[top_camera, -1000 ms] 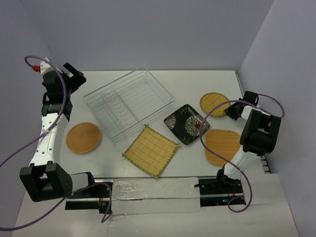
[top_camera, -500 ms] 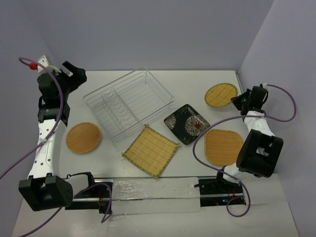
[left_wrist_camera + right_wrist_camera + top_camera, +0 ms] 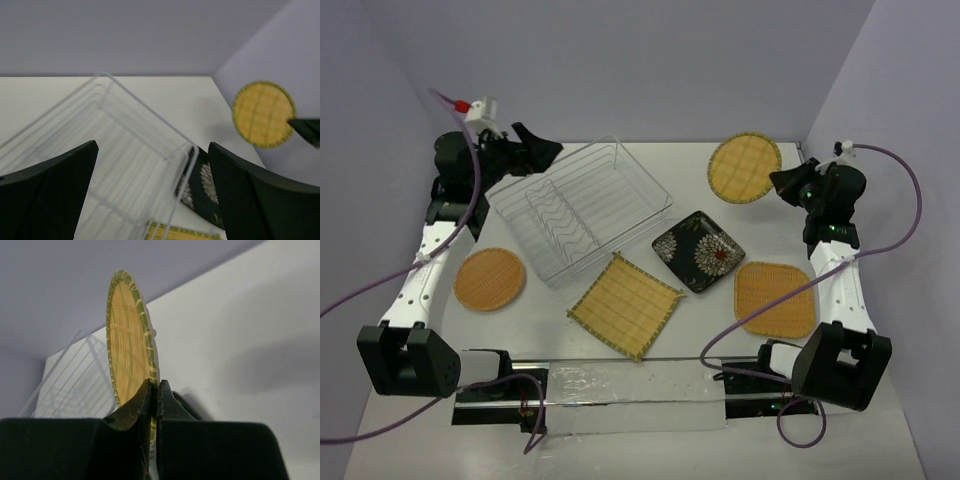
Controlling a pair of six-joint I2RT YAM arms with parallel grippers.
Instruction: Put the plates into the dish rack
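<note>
My right gripper (image 3: 782,181) (image 3: 155,387) is shut on the rim of a round orange woven plate (image 3: 744,168) (image 3: 130,340), holding it in the air on edge, right of the dish rack (image 3: 582,208) (image 3: 115,145). That plate also shows in the left wrist view (image 3: 263,114). My left gripper (image 3: 542,152) (image 3: 152,195) hangs open and empty over the rack's far left corner. On the table lie a second round orange plate (image 3: 489,278), a square yellow bamboo plate (image 3: 625,304), a black flowered plate (image 3: 698,250) (image 3: 202,185) and a rounded-square orange plate (image 3: 775,298).
Grey walls close in the table at the back and on both sides. The arm bases (image 3: 630,395) sit along the near edge, with purple cables (image 3: 895,215) looping from both arms.
The right gripper has lifted the round orange plate off the table and carried it up and to the left. The left arm has swung right, toward the rack's far corner.
</note>
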